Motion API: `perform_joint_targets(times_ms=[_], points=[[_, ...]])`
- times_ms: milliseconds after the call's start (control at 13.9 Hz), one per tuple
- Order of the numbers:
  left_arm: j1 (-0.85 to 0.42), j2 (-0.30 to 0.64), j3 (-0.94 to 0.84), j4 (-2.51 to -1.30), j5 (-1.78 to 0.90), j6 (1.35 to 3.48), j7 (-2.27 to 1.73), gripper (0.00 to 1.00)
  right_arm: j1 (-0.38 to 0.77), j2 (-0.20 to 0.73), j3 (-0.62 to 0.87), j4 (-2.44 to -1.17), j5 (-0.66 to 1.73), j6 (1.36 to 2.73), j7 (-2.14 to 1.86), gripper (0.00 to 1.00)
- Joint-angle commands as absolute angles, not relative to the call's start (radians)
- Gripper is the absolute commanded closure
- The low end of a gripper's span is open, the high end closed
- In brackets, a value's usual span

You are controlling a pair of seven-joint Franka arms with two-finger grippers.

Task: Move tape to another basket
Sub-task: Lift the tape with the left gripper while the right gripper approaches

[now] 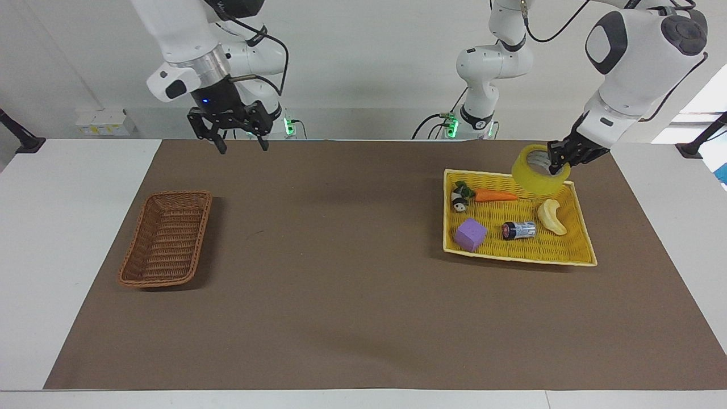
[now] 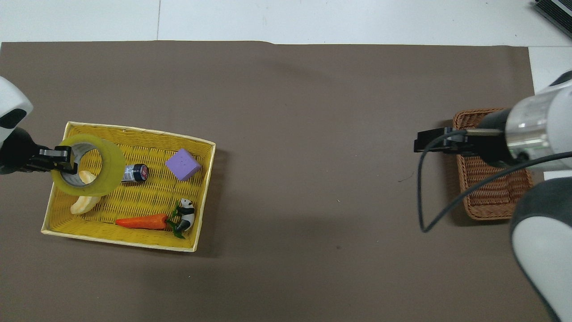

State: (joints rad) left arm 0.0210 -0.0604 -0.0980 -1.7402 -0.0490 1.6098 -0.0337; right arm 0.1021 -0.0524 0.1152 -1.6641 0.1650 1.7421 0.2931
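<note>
1. We judge the carry step is in hand: our left claw (image 1: 555, 157) is clamped on the wall of the tape roll (image 1: 538, 169), one finger inside the core, holding it in the air above the yellow woven tray (image 1: 576, 257).
2. Next, we would need to take the roll across the tabletop (image 1: 341, 295) to the brown wicker basket (image 1: 166, 238), perhaps by a handover.
3. Our right claw (image 1: 238, 146), fingers apart, hangs over the tabletop beside that basket.

Facing camera looks from across the table; overhead looks steeply down; both share the mat (image 1: 363, 318).
</note>
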Motion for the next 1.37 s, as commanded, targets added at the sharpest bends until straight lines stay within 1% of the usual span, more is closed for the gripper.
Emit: perform_joint_targets(times_ms=[0, 72, 288, 432, 505, 649, 793, 1081, 1297], points=[[-0.066, -0.078, -0.094, -1.750, -0.095, 1.601, -0.047, 1.00, 0.087, -0.043, 0.205, -1.681, 0.265, 1.773, 0.379, 0.00], [-0.090, -0.080, -0.095, -1.750, -0.142, 1.603, -0.073, 1.00, 0.094, -0.037, 0.234, -1.690, 0.296, 1.785, 0.396, 0.00], [-0.187, -0.078, -0.097, -1.750, -0.245, 1.655, -0.156, 1.00, 0.094, 0.006, 0.365, -1.724, 0.321, 1.932, 0.466, 0.00], [-0.221, -0.080, -0.098, -1.750, -0.332, 1.683, -0.160, 1.00, 0.094, 0.046, 0.429, -1.727, 0.328, 1.994, 0.517, 0.00], [-0.236, -0.080, -0.098, -1.753, -0.363, 1.693, -0.160, 1.00, 0.094, 0.057, 0.451, -1.742, 0.386, 2.035, 0.531, 0.00], [-0.264, -0.089, -0.112, -1.762, -0.402, 1.719, -0.160, 1.00, 0.094, 0.049, 0.453, -1.810, 0.541, 2.159, 0.500, 0.00], [-0.290, -0.095, -0.117, -1.775, -0.403, 1.733, -0.160, 1.00, 0.066, 0.054, 0.451, -1.812, 0.633, 2.163, 0.386, 0.00], [-0.290, -0.100, -0.115, -1.782, -0.402, 1.729, -0.160, 1.00, 0.014, 0.046, 0.451, -1.801, 0.785, 2.163, 0.373, 0.00], [-0.290, -0.100, -0.115, -1.782, -0.403, 1.729, -0.160, 1.00, 0.009, 0.043, 0.451, -1.799, 0.879, 2.192, 0.393, 0.00]])
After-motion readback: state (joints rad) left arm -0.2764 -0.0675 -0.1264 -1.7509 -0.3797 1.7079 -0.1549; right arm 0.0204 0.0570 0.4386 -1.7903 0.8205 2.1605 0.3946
